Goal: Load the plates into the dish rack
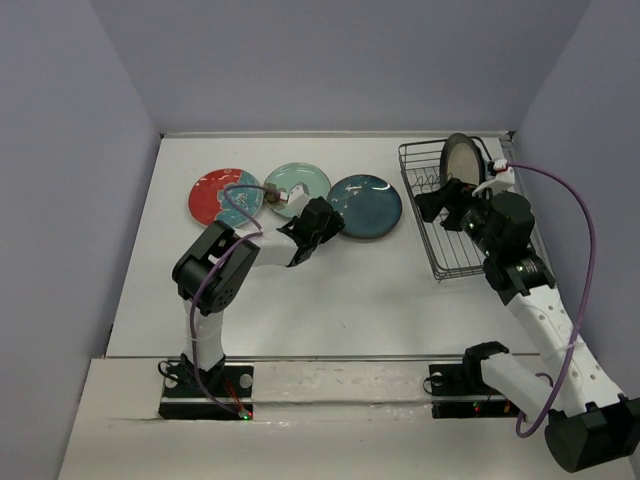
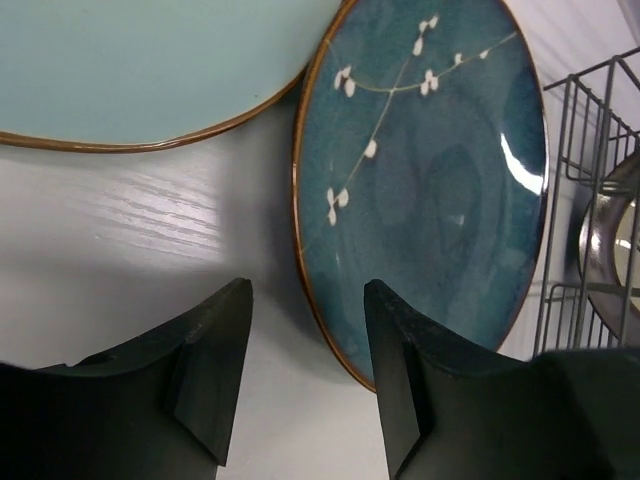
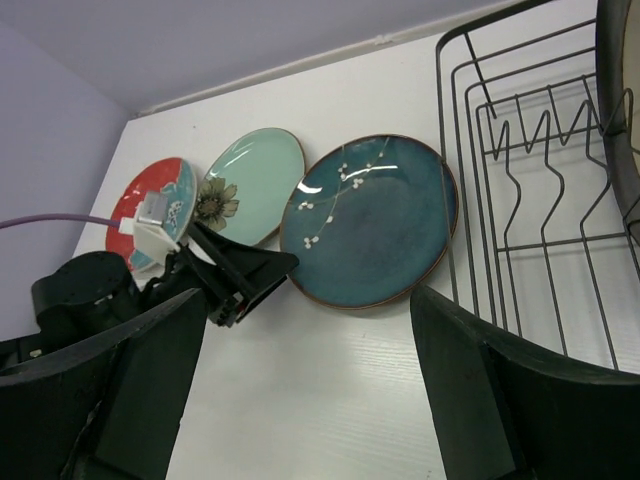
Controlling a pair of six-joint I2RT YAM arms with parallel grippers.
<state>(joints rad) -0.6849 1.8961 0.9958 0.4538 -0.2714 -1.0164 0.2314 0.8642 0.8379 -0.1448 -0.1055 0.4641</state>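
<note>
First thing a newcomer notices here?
Three plates in a row left of centre: red floral plate, pale mint plate, dark teal plate, with the open left gripper at the teal one's edge. On the right, one dark-rimmed plate stands on edge at the dish rack's far end, the open right gripper nearby.

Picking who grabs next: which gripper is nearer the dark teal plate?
Left. The left gripper sits right at the dark teal plate's left rim, jaws open. The right gripper is apart from it, raised over the dish rack beside the plate.

Left claw (image 2: 307, 300) spread apart beside dark teal plate (image 2: 430, 190), pale mint plate (image 2: 150, 60) upper left, dish rack (image 2: 566, 130) at right
</note>
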